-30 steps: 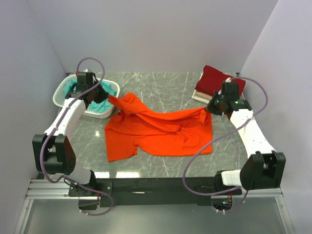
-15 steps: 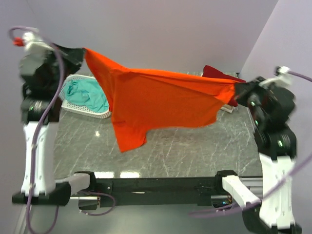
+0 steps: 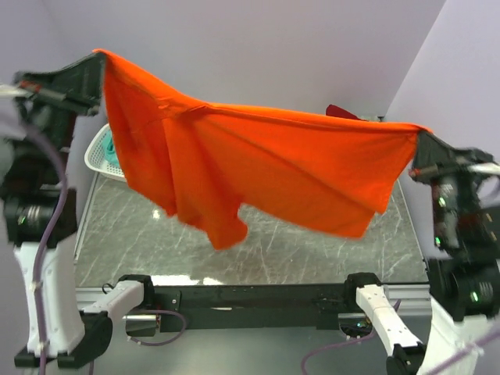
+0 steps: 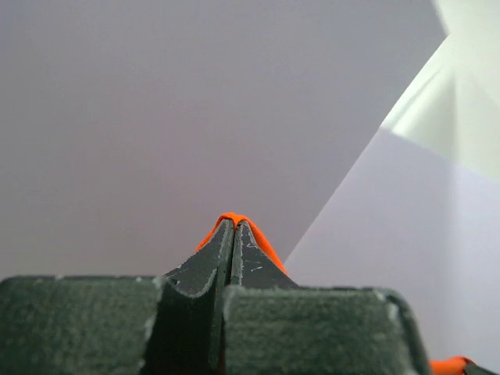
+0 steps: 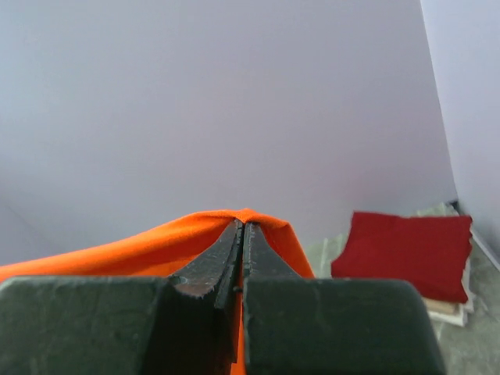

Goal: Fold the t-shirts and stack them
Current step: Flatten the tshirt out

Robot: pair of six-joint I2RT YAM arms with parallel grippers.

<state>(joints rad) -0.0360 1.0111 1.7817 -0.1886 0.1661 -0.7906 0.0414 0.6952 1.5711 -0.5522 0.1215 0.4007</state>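
Holding the orange t-shirt [image 3: 266, 168] stretched in the air between both arms, we have it well above the surface [image 3: 312, 242], with its lower edge and one sleeve hanging down toward the middle. Our left gripper [image 4: 234, 234] is pressed together on a small fold of orange cloth at the shirt's upper left corner. Our right gripper [image 5: 242, 234] pinches the opposite corner the same way, with cloth wrapped over its tips. Beyond the right gripper, the dark red t-shirt [image 5: 406, 242] lies folded on top of the cream-white t-shirt [image 5: 451, 309] at the far right corner of the surface. At far left, the white basket [image 3: 94, 156] peeks out beside the hanging cloth, with the teal t-shirt [image 3: 114, 150] inside it.
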